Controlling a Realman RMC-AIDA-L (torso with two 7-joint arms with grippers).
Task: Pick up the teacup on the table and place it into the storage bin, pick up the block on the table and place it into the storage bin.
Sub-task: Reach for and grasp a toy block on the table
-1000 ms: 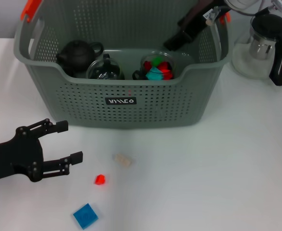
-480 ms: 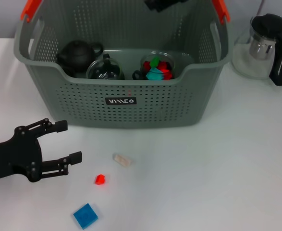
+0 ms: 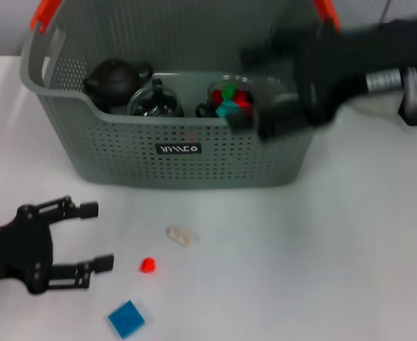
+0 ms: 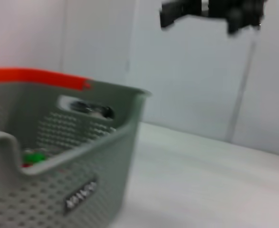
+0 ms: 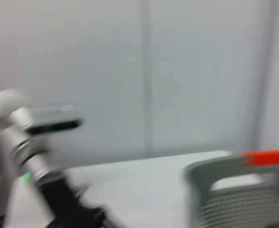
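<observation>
The bin (image 3: 180, 135) sits at the back of the white tabletop (image 3: 322, 249), orange handle ends up top, black label on the front wall. Inside there's a dark teapot (image 3: 116, 78), a glass teacup (image 3: 155, 103) next to it, and another glass cup (image 3: 231, 96) stuffed with red, green and teal bits.

Out front on the tabletop: a small beige block (image 3: 181, 236), a little red block (image 3: 148, 266) just beside it, and a blue block (image 3: 126, 319) nearer the edge.

The left hand (image 3: 91, 236) is down low by the tabletop's near left side, fingers spread wide, holding nothing, red block just off its tips.

The right hand (image 3: 265, 96) is a dark smear over the bin's right front corner; can't tell if it's open or closed.
</observation>
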